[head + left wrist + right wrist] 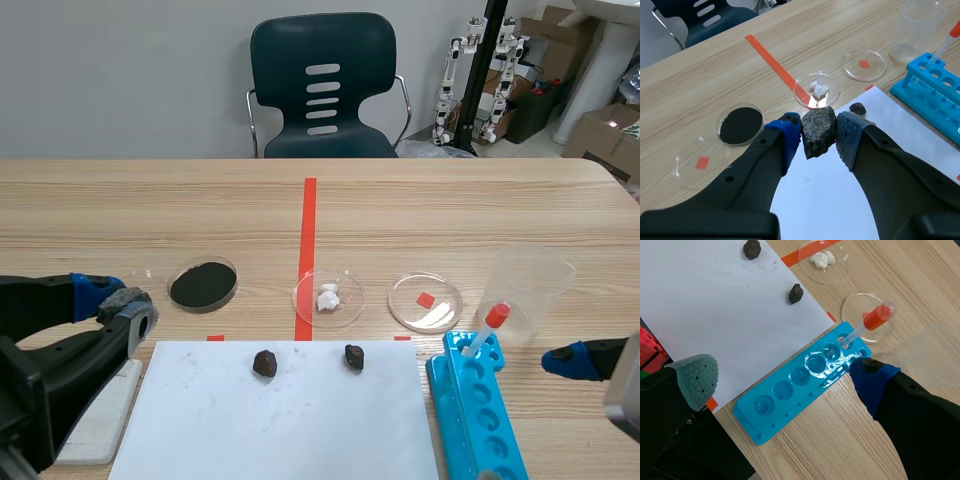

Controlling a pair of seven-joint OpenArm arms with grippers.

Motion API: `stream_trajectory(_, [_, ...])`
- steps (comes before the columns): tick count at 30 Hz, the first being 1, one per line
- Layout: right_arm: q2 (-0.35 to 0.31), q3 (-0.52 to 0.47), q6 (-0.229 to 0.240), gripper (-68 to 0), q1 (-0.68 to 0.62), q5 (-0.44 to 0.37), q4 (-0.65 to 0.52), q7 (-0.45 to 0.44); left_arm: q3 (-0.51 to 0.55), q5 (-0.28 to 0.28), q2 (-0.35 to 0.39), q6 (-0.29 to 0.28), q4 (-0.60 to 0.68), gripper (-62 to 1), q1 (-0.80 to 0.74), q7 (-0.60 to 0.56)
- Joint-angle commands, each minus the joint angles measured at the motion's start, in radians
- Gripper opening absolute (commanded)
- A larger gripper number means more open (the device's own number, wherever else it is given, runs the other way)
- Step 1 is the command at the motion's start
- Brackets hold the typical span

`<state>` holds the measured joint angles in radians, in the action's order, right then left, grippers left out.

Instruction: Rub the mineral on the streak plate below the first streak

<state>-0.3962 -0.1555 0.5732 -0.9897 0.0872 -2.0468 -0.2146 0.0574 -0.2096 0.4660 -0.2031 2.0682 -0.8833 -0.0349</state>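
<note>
My left jaws clamp the dark mineral [817, 131], raised near the white streak plate [95, 420] beside the paper [280, 425], so I judge pressing it onto that plate comes next; right jaws gape empty.

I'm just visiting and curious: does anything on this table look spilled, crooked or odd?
Only small things: the dropper leans askew in the blue rack, and faint dark specks dust the white sheet.

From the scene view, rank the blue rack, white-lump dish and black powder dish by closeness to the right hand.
1. Blue rack, beside the right hand.
2. White-lump dish, mid-table by the tape.
3. Black powder dish, far left.
</note>
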Motion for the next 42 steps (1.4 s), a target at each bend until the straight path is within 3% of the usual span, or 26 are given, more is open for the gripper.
stream_trajectory(1, [-0.011, -0.002, -0.001, -12.8, 0.006, -0.008, -0.016, -0.008, -0.006, -0.010, -0.003, 0.001, 0.018, -46.2, 0.005, -0.017])
stream_trajectory(31, [-0.011, -0.002, -0.001, -12.8, 0.006, -0.008, -0.016, -0.008, -0.006, -0.010, -0.003, 0.001, 0.018, -46.2, 0.010, 0.023])
stream_trajectory(42, [-0.011, -0.002, -0.001, -12.8, 0.006, -0.008, -0.016, -0.008, -0.062, -0.031, -0.003, 0.008, -0.030, -46.2, 0.164, 0.466])
